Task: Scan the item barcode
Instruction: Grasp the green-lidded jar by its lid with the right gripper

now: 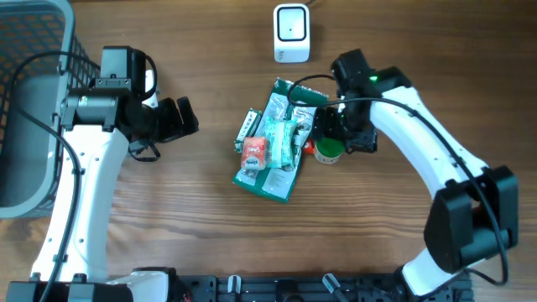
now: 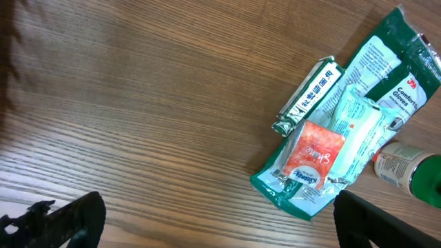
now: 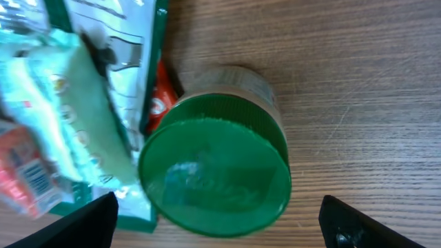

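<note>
The wooden table (image 1: pixel 210 226) fills the overhead view, with a grey wire basket (image 1: pixel 17 126) at its left edge. The left arm (image 1: pixel 84 193) reaches in from the bottom left. The left gripper (image 1: pixel 180 120) hangs over bare wood well to the left of the goods, its fingers spread wide with nothing between them. In the left wrist view only the two dark fingertips (image 2: pixel 69 220) show at the bottom corners. The right arm (image 1: pixel 419 151) curves in from the bottom right, and the right gripper (image 1: pixel 336 138) sits directly above a green-lidded jar (image 3: pixel 213 172). Its fingers (image 3: pixel 358 224) stand wide apart on either side of the lid, gripping nothing. The goods lie heaped mid-table, below the white barcode scanner (image 1: pixel 291 32), which stands apart near the far edge. Biggest in the heap is a green 3M Comfort Gloves pack (image 1: pixel 281 180), lying flat and slanted. The jar stands upright just beside the pack's right edge, touching or nearly touching it. A pale green wipes packet (image 1: pixel 284 138) lies on top of the gloves pack. A slim green-and-white stick pack (image 2: pixel 309 96) printed with Chinese characters rests along the heap's left side. An orange-red sachet (image 1: pixel 254 153) lies on the wipes packet's left end.
</note>
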`<state>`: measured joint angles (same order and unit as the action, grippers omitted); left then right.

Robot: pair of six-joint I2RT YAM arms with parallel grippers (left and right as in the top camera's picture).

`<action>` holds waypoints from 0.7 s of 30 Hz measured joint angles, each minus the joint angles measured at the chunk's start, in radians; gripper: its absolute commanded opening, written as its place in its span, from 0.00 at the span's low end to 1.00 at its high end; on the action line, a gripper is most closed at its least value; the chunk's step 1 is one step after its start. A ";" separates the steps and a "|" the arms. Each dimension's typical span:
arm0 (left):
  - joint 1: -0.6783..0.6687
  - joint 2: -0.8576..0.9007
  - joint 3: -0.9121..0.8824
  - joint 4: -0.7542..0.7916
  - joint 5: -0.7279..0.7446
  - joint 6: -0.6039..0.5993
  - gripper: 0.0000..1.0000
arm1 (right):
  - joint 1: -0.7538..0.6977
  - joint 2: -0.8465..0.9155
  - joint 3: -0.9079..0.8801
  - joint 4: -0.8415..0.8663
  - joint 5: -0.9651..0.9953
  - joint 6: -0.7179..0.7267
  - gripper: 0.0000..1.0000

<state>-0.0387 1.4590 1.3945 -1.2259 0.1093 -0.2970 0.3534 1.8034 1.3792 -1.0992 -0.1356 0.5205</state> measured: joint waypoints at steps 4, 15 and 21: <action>0.000 0.000 0.000 0.000 0.000 0.000 1.00 | 0.013 0.038 0.000 0.002 0.024 0.011 0.94; 0.000 0.000 0.000 0.000 -0.003 0.000 1.00 | 0.014 0.085 0.000 0.045 0.056 0.018 0.88; 0.000 0.000 0.000 0.000 -0.003 0.000 1.00 | 0.035 0.101 0.000 0.046 0.059 0.018 0.86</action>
<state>-0.0387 1.4590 1.3945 -1.2263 0.1059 -0.2970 0.3882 1.9041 1.3792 -1.0534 -0.0769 0.5385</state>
